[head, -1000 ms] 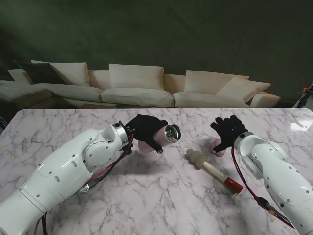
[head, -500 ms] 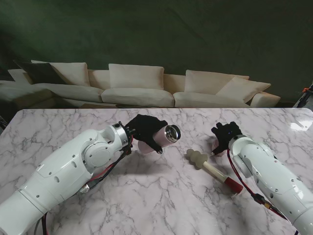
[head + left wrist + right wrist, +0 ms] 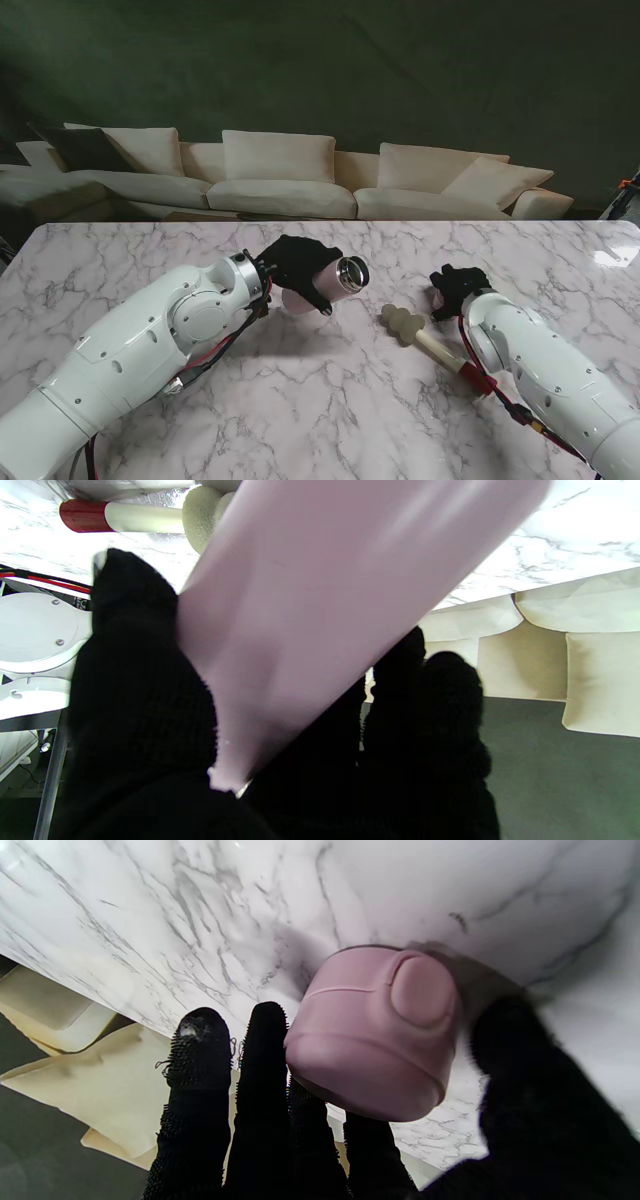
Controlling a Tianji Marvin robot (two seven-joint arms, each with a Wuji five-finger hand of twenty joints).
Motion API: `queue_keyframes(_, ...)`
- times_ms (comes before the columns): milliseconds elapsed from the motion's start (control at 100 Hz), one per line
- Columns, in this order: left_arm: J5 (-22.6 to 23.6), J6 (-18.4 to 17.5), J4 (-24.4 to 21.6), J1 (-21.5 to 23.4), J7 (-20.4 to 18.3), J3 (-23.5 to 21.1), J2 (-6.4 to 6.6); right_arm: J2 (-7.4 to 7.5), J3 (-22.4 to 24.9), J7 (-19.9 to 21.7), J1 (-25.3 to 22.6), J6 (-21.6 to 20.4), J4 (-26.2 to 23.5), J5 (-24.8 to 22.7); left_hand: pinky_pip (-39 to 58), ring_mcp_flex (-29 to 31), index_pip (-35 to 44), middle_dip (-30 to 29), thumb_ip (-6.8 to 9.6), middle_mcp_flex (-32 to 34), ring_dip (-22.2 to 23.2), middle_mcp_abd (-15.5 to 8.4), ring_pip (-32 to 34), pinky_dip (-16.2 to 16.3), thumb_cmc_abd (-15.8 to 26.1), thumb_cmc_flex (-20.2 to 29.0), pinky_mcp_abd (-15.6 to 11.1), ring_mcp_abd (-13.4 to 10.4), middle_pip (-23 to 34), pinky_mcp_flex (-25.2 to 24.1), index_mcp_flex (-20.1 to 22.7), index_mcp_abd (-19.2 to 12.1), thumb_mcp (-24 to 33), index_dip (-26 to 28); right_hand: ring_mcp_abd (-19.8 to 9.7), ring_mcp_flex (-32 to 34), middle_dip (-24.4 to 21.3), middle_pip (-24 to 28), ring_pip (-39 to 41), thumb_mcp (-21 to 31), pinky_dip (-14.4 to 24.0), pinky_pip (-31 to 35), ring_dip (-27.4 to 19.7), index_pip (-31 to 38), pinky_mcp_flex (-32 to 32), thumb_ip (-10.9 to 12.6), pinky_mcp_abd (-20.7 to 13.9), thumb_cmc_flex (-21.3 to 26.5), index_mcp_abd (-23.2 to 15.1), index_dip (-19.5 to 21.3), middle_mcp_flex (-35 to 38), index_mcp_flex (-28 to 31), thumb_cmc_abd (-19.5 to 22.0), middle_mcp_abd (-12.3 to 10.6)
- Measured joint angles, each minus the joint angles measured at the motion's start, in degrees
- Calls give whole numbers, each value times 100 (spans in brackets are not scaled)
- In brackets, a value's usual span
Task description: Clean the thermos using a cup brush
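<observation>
— What's the right hand (image 3: 455, 287) doing?
— Fingers apart around the pink lid (image 3: 375, 1032) on the table (image 3: 300, 400), not clearly gripping; it has drawn nearer me.
— The left hand (image 3: 295, 265)?
— Still clasps the thermos (image 3: 335, 277) aloft; cup brush (image 3: 432, 347) lies between.

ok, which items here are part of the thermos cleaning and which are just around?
Job:
- thermos, pink, lid off, held off the table in the left robot hand
- cup brush, lying on the table
- pink lid, at the right robot hand

Just around:
- sofa behind the table
</observation>
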Motion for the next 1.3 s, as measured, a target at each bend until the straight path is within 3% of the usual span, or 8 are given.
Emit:
queue_keyframes(60,0,0,5,0,2,1,0,-14,-50,-41,19,25,42,100,0,0,0,0,0,0,0,0,0,0,0,0,0,0,0,0,0,0,0,0,68,150,67,132,363,1389,270,252,276,144,291,-77,-150,-375,-40,71,137,106,-210,0)
queue_keyframes(150,0,0,9,-1,6,3,0,-40,-94,-119,29,62,100,267,0,0,0,0,0,0,0,0,0,0,0,0,0,0,0,0,0,0,0,0,315,270,138,282,697,1847,499,530,552,351,666,-299,-278,-473,-175,155,289,184,-273,0)
queue_keyframes(230,0,0,11,-1,7,4,0,-60,-111,-194,33,87,139,377,0,0,0,0,0,0,0,0,0,0,0,0,0,0,0,0,0,0,0,0,390,352,201,386,898,1884,624,658,663,483,916,-321,-298,-458,-267,225,375,341,-322,4)
queue_keyframes(370,3,0,13,-1,5,4,0,-105,-134,-459,38,125,221,486,0,0,0,0,0,0,0,0,1,0,0,0,0,0,0,0,0,0,0,0,534,565,322,533,1065,1737,732,762,760,1010,1218,-978,-298,-53,-441,-191,574,478,-627,40)
queue_keyframes(580,5,0,13,-2,-7,4,1,-202,329,-693,-229,78,154,471,0,0,0,0,0,0,0,0,1,0,0,0,0,0,0,0,0,0,0,0,540,986,452,664,1215,1684,735,875,750,1209,1601,-1170,-288,38,-594,-251,1014,789,-1139,41)
queue_keyframes(710,5,0,18,-8,-11,17,2,-216,853,-742,-578,-98,-157,254,0,0,0,0,0,0,0,0,1,0,0,0,0,0,0,0,0,0,0,1,540,1205,551,676,1403,1683,735,1008,746,1196,1793,-1347,-282,40,-655,-251,1285,1039,-1349,39)
queue_keyframes(1080,-2,3,52,-39,-23,68,2,-286,2194,-1015,-1434,-718,-1182,275,0,0,0,0,0,0,0,0,2,0,0,0,0,0,0,0,0,0,0,1,535,1488,703,717,1677,1686,781,1249,742,1104,2050,-1466,-261,42,-731,-34,1665,1405,-1722,28)
queue_keyframes(1300,-3,-10,90,-77,-22,105,1,-388,3026,-763,-2153,-1188,-2373,1164,0,0,0,0,0,0,0,0,3,0,0,0,0,0,0,0,0,0,0,1,535,1499,751,718,1699,1686,784,1294,741,1037,2059,-1466,-246,42,-731,35,1669,1450,-1722,28)
